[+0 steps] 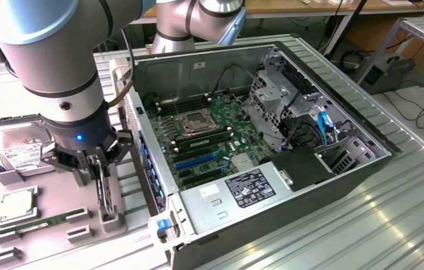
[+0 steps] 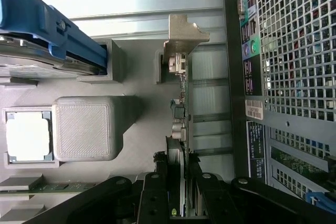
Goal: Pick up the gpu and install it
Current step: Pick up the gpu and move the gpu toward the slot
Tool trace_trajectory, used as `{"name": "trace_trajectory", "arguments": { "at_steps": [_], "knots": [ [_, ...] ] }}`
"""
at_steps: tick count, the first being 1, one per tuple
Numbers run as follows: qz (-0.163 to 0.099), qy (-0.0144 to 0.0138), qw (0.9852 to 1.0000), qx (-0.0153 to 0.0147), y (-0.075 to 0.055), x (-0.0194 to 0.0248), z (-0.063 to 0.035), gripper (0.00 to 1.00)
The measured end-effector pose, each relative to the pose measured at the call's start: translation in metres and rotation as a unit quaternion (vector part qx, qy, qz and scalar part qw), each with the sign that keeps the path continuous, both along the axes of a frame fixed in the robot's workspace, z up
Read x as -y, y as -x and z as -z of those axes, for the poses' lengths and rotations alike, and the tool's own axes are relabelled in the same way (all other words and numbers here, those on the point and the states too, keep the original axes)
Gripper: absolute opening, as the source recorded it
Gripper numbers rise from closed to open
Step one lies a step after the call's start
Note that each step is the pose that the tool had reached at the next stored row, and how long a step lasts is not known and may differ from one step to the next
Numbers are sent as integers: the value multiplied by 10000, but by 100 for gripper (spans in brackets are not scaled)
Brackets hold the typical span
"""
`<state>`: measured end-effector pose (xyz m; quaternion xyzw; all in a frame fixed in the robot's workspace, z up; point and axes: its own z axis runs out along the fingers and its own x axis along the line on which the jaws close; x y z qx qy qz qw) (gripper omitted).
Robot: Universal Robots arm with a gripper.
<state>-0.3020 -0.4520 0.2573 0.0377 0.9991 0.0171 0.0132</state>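
- Looking at the pincer (image 1: 95,174) first: it's narrowed onto the gpu (image 1: 105,194), and in the wrist view the fingers (image 2: 160,182) look pressed on both flat faces, so I'd call it gripped.
- The gpu stands on edge right under the pincer, seated in a slot of the grey parts holder (image 1: 114,222). It doesn't look lifted yet.
- Its long axis runs along the holder, roughly parallel to the near wall of the pc case (image 1: 377,146). The silver bracket (image 2: 184,35) is at the end away from the fingers.
- The key relation: the open case sits just beside the holder on the exterior view's right, with the blue slots (image 1: 196,162) low on the motherboard (image 1: 204,135).
- Also on the holder, toward the exterior view's left: hard drive (image 1: 16,149), cpu (image 1: 18,205), memory stick (image 1: 39,223).
- Everything rests on the ribbed metal counter (image 1: 362,225).
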Motion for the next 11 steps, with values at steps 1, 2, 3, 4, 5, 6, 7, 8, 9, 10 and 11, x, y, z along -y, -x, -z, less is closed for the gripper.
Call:
{"name": "trace_trajectory", "arguments": {
  "at_steps": [1,2,3,4,5,6,7,8,9,10,11],
  "knots": [
    [0,0,10000,0,0,-1,-2,26],
    [0,0,10000,0,0,-1,-5,26],
    [0,0,10000,0,0,-1,-9,26],
    [0,0,10000,0,0,-1,-16,26],
    [0,0,10000,0,0,-1,-19,26],
    [0,0,10000,0,0,-1,-26,26],
    [0,0,10000,0,0,-2,-32,26],
    [0,0,10000,0,0,-1,-37,26],
    [0,0,10000,0,0,-1,-42,26],
    [0,0,10000,0,0,-1,-48,26],
    [0,-1,10000,1,0,-2,-53,26]
  ]
}}
